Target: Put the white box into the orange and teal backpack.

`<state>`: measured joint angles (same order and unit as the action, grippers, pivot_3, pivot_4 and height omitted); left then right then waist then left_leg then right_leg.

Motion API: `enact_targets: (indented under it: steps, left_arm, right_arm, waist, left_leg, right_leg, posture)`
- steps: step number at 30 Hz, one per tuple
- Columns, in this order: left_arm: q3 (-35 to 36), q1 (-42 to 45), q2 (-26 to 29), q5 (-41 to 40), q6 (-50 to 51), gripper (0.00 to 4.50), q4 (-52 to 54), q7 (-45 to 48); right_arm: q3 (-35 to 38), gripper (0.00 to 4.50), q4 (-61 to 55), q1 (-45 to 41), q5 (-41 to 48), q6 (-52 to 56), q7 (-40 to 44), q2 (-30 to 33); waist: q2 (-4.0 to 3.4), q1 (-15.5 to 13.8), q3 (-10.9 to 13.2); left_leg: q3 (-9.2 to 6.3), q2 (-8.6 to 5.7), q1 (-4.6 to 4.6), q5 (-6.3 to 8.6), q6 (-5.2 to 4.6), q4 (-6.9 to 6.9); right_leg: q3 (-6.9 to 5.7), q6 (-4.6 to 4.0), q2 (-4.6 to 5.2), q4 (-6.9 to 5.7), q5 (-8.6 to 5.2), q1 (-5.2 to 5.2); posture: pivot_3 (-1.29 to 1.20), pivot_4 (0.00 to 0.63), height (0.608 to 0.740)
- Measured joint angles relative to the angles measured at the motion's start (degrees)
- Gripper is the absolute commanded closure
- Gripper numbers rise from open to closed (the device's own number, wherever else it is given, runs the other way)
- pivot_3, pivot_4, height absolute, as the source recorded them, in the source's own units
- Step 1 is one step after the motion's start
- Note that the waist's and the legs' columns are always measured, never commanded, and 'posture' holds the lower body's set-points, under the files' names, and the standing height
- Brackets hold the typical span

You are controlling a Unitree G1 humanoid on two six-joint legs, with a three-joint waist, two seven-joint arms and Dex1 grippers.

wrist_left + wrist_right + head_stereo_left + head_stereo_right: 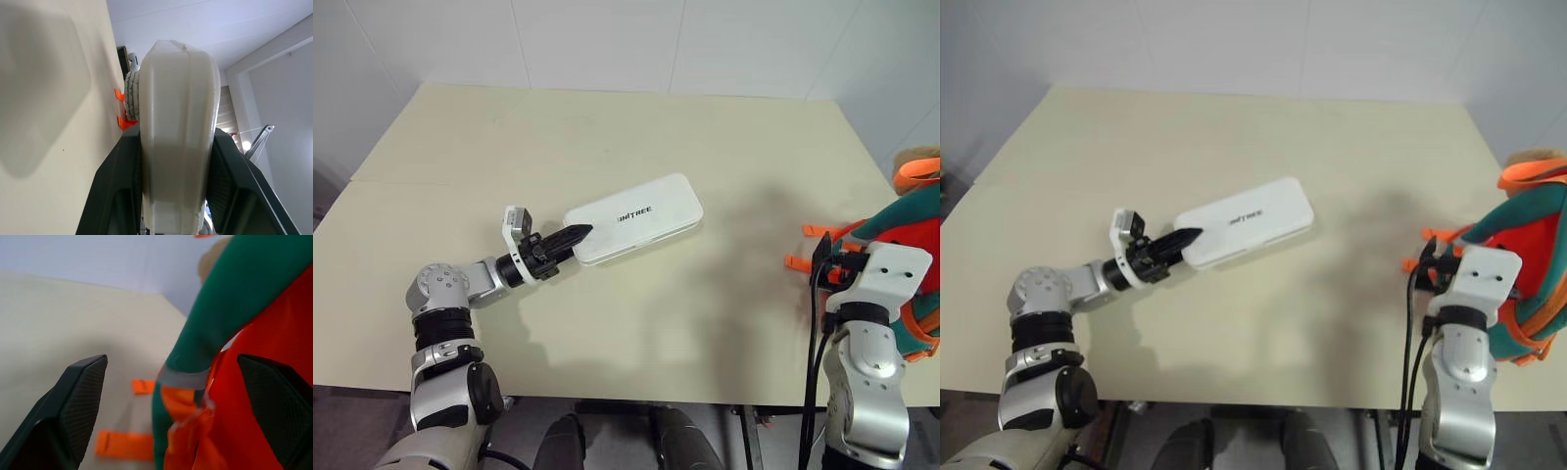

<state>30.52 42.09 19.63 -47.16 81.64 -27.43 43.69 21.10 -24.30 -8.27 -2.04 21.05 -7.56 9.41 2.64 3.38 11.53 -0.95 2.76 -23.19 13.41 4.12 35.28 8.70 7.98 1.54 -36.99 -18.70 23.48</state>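
White box [634, 217], flat and glossy with rounded corners and small dark lettering on its top face, is held just above the middle of the pale table [607, 127], at a slant: its near-left end points toward the robot's left arm and its far-right end angles away toward the right. The left gripper [576, 234] reaches in from the near left and meets that near-left end. In the left wrist view the box's narrow end [178, 137] stands between the two black fingers [120, 191], which press against both of its sides, so the fingers pinch the box's end rather than meeting each other. A shadow lies on the table just near the box.

At the table's right edge stands the orange and teal backpack [913, 245], well apart from the box. Its body is orange with teal trim, an orange loop shows at its top, and a bit of tan plush peeks out beside that loop. Two short orange webbing straps [808, 247] stick out from the left side of the backpack. The right gripper [181, 416] is up against the backpack's left side; in the right wrist view its two black fingers [78, 406] are spread wide, with the teal strap and orange fabric showing in the gap between them. Whether either finger actually touches the fabric cannot be told.
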Motion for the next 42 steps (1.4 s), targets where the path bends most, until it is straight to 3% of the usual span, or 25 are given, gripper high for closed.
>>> enact_targets:
  steps: [6,11,16,20,26,35,42]
  left_arm:
    - [0.6,-0.5,0.0,-1.0,-0.2,3.2,1.1,-2.1]
    - [2.2,-2.6,-0.8,-3.0,0.2,3.2,4.4,-4.4]
    - [4.2,-4.4,-0.8,-4.9,0.5,3.2,6.7,-7.0]
    - [5.4,-5.0,-0.8,-6.0,0.7,3.2,7.5,-8.9]
    - [6.3,-4.9,1.0,-6.8,-0.2,3.2,7.5,-10.6]
    - [5.3,-2.7,5.6,-6.5,-5.0,3.2,2.9,-10.0]
    - [2.3,0.2,9.2,-5.1,-9.1,3.2,-2.9,-7.0]
  right_arm:
    - [1.6,0.0,17.4,-11.4,-0.4,-7.2,-3.5,4.5]
    - [1.8,1.65,27.1,-16.9,-1.2,-8.7,-7.8,5.5]
    - [1.5,3.41,28.2,-17.8,-1.3,-9.5,-8.4,5.6]
    - [0.9,4.5,27.6,-17.8,0.3,-9.7,-6.8,5.6]
    - [-1.8,4.5,22.3,-17.8,5.8,-8.0,0.8,5.6]
    - [-8.8,4.5,6.0,-15.7,15.7,3.2,11.1,5.1]
    - [-11.8,4.5,-4.2,-15.8,29.9,14.5,20.5,7.0]
  waist:
    - [0.0,0.1,0.0]
    - [-0.01,0.3,0.0]
    - [-0.01,0.9,0.0]
    - [0.0,1.4,0.0]
    - [-0.01,2.0,0.0]
    - [-0.01,2.0,0.0]
    - [-0.02,1.8,0.0]
  left_leg:
    - [-0.01,0.0,0.0,-0.01,0.01,-0.11]
    - [0.0,0.01,-0.01,0.0,0.01,-0.13]
    - [0.0,0.01,-0.01,-0.01,0.02,-0.1]
    - [-0.02,0.01,0.0,-0.04,0.05,-0.1]
    - [-0.04,0.02,0.01,-0.05,0.07,-0.11]
    - [-0.05,0.02,0.0,-0.06,0.09,-0.11]
    - [-0.05,0.03,-0.03,-0.06,0.09,-0.18]
  right_leg:
    - [-0.01,-0.01,-0.01,0.01,-0.01,0.02]
    - [0.0,-0.01,0.01,0.02,-0.01,0.05]
    - [0.01,0.0,0.01,-0.02,0.0,0.04]
    - [0.0,0.02,0.01,-0.04,0.01,0.03]
    - [0.0,0.03,-0.02,-0.08,0.01,0.04]
    - [0.0,0.03,-0.02,-0.08,0.01,0.05]
    - [-0.03,0.01,-0.02,-0.01,0.0,0.1]
  posture:
    - [0.0,0.15,0.74]
    - [0.0,0.15,0.74]
    - [0.0,0.15,0.74]
    - [0.0,0.15,0.74]
    - [0.0,0.15,0.74]
    - [0.0,0.15,0.74]
    - [0.0,0.15,0.74]
